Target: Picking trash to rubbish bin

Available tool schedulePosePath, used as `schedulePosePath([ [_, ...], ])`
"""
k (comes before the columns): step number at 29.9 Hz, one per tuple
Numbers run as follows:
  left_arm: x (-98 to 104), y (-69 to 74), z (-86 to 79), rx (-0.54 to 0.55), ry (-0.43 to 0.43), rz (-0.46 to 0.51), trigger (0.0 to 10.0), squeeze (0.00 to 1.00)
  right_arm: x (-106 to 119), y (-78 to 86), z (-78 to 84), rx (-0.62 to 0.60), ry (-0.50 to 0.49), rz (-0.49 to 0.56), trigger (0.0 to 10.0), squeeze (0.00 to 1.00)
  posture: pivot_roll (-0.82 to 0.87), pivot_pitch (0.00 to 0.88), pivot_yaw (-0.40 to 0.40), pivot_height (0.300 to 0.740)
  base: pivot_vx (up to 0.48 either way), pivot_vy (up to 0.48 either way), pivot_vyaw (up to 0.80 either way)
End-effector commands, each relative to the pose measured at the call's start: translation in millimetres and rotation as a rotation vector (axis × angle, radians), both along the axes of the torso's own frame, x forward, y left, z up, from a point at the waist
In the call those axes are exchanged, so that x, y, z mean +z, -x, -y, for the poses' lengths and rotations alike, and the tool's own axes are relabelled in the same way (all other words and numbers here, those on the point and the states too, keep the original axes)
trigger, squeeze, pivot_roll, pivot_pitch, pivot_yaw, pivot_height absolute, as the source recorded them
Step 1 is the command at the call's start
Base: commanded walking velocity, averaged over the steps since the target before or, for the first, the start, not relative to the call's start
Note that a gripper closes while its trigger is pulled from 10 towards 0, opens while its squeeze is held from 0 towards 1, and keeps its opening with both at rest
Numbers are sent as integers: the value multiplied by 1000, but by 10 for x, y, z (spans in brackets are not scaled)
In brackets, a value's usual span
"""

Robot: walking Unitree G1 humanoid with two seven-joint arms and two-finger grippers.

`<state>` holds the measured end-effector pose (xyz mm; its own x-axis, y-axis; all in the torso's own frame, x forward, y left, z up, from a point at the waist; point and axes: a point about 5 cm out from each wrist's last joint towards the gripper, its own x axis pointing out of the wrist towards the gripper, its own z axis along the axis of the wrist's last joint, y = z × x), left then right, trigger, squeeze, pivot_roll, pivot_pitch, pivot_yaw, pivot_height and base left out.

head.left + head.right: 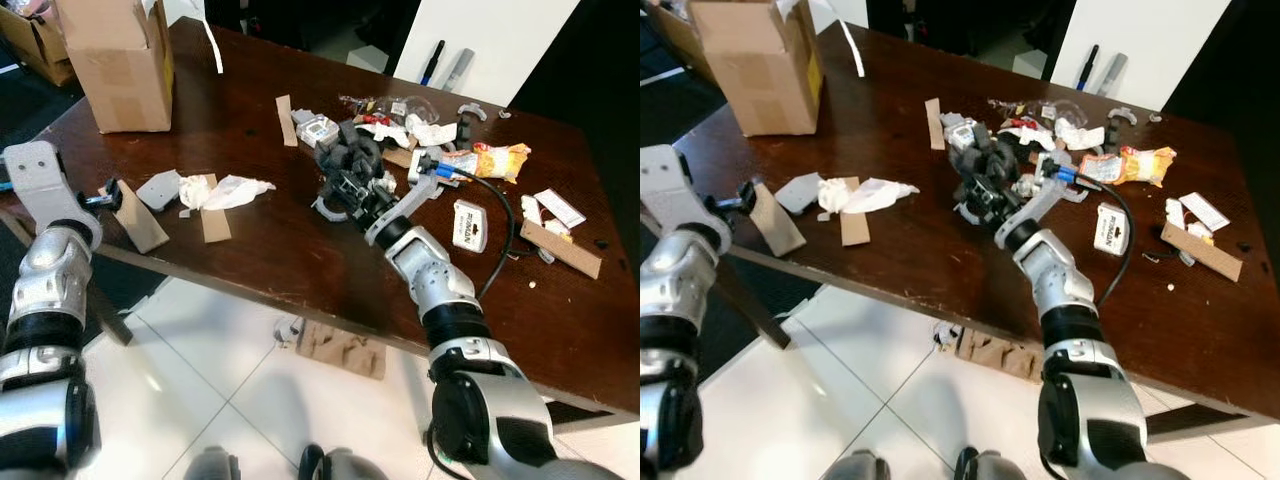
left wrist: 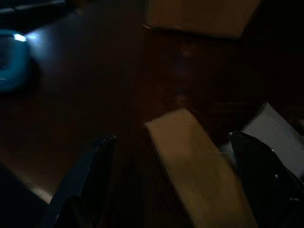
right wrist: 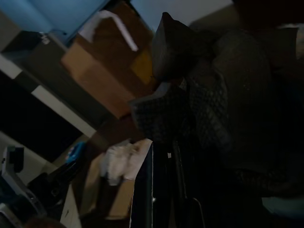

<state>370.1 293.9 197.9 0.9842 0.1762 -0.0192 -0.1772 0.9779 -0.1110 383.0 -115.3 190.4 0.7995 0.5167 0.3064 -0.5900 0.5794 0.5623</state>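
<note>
Two claws are at work over the dark brown wooden desk [image 1: 250, 250], which carries scattered trash. At the near left edge, my left claw [image 1: 112, 193] sits with its fingers spread wide on either side of a tan cardboard wedge [image 1: 138, 222] that stands tilted at the desk's rim; in the left wrist view the cardboard runs between the two black fingers [image 2: 83, 183] without clear contact, though that picture is dark and I would not swear to it. Behind it stands a tall brown cardboard box [image 1: 120, 60]. Just beside the wedge lie a grey scrap [image 1: 158, 189], a crumpled white tissue [image 1: 225, 191] and a flat strip of brown cardboard [image 1: 213, 222].

Near the middle, my right claw [image 1: 345, 190] reaches into a crumpled black mesh packing wad [image 1: 350, 155], and from the right wrist view it looks closed on that material, with the wad bunched right around the fingers. Further right lie a white rectangular labelled packet [image 1: 468, 225], an orange and yellow snack wrapper [image 1: 490, 160] and a long brown cardboard strip [image 1: 560, 249] near the far right edge.
</note>
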Motion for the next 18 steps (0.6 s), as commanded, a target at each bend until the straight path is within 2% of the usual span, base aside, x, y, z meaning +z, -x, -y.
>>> schedulePosePath([
  [1,-50,-43,92,-72,-2,-56,10000,0,-42,23,78,-31,13,-17,10000,0,159,252,-84,740,0,0,0],
  [6,-57,-92,240,-150,-6,-72,10000,0,-41,29,93,-40,12,-20,10000,0,155,254,-80,740,0,0,0],
  [8,-132,-121,362,-206,-12,-119,10000,0,-41,39,99,-50,12,-25,10000,0,148,254,-76,740,0,0,0],
  [11,-210,-129,427,-226,-13,-166,10000,0,-40,43,102,-57,13,-29,10000,0,147,253,-75,740,0,0,0],
  [18,-324,-121,440,-207,2,-233,10000,0,-38,50,123,-75,21,-39,10000,0,140,255,-78,740,0,0,0],
])
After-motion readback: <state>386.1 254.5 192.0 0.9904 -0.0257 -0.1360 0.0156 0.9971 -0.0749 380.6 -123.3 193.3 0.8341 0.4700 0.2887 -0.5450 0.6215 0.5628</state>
